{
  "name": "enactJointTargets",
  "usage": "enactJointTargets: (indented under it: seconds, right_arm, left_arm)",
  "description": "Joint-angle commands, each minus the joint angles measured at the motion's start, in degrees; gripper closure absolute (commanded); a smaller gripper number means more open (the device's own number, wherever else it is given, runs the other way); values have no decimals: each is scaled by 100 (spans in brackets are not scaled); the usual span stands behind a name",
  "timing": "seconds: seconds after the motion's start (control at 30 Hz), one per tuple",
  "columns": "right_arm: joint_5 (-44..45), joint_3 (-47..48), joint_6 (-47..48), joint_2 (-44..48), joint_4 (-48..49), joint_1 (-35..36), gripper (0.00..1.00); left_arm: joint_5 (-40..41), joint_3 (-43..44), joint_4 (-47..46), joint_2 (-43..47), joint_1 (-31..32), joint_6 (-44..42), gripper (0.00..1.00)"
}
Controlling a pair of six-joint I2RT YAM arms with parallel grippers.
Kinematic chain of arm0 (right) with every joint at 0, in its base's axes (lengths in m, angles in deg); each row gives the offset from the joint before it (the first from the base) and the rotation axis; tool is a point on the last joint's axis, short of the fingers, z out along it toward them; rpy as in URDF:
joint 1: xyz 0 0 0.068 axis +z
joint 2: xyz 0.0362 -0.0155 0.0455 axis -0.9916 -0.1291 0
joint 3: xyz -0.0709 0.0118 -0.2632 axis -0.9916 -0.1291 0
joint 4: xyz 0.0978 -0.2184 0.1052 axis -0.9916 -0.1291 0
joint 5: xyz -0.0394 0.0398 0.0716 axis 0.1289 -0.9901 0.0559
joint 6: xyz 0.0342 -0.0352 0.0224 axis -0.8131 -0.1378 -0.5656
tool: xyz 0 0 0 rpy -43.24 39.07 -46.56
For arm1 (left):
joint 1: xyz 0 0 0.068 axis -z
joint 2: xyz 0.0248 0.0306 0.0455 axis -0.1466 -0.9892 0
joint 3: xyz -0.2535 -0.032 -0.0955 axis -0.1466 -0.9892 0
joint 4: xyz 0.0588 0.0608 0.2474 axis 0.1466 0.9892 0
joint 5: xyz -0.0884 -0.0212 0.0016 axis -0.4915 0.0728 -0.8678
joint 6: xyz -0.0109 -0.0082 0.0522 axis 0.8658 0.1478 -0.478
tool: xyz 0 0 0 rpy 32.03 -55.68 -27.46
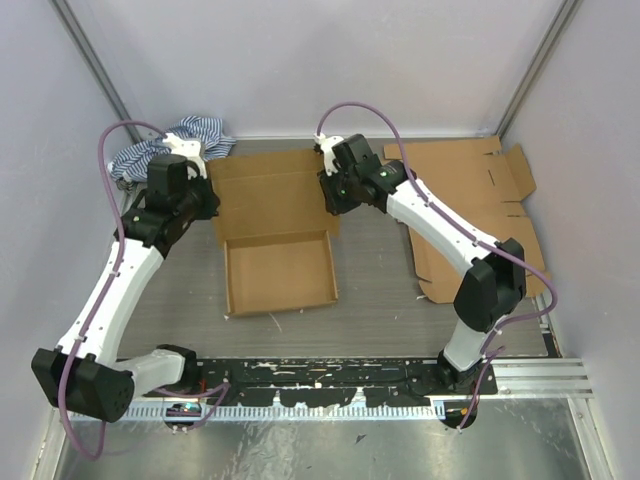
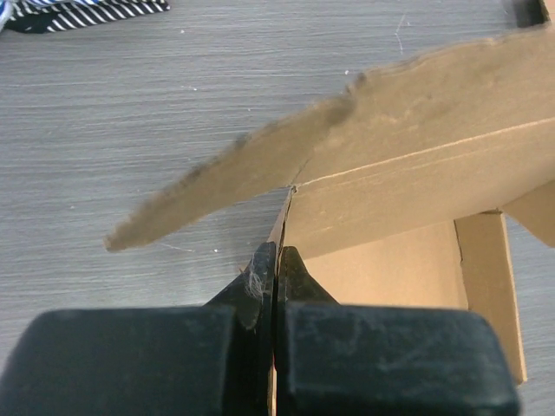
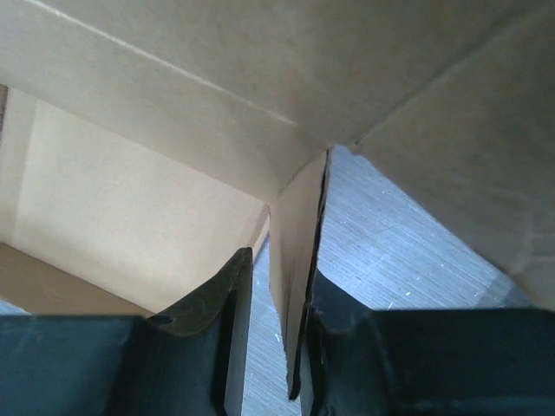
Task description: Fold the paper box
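One shallow brown box (image 1: pixel 280 272): left gripper (image 2: pixel 276 258) pinches its wall, right gripper (image 3: pixel 279 269) parted.

The paper box (image 1: pixel 280 270) is matt brown cardboard, the table (image 1: pixel 380 290) matt grey and finely grained, the cloth (image 1: pixel 130 160) striped fabric.

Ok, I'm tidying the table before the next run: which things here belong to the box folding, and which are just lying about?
In the job: paper box, left end effector, right end effector.
Lying about: flat cardboard sheet, striped cloth.
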Motion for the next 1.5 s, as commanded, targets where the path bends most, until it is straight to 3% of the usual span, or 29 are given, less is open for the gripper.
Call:
enactJointTargets:
  seconds: [0.0, 0.2, 0.37, 0.47, 0.77, 0.93, 1.23, 1.47]
  right_arm:
    - [349, 668, -156, -155, -315, 28, 70]
    - [401, 956, -209, -259, -389, 29, 70]
    - [504, 848, -623, -310, -287, 30, 92]
    - [820, 255, -925, -27, 245, 60, 96]
    - [1696, -1334, -1453, 871, 1957, 261, 97]
    - [2381, -1606, -1673, 1081, 2150, 486, 98]
    - [3743, -2207, -1874, 1147, 2694, 1138, 98]
    - [4073, -2593, -2132, 1226, 2704, 1269, 97]
  left_arm:
    - [-411, -317, -618, 264, 43, -125, 100]
    - [-282, -407, -644, 311, 50, -254, 100]
    - [-169, -461, -779, 280, 55, 74, 100]
    - [-105, -482, -935, 270, 93, 356, 100]
    - [132, -642, -1342, 114, 520, 598, 100]
    - [266, -865, -1342, 257, 613, 719, 99]
    - [219, -1337, -1407, 625, 676, 977, 84]
    - [215, -1493, -1219, 786, 895, 1165, 80]
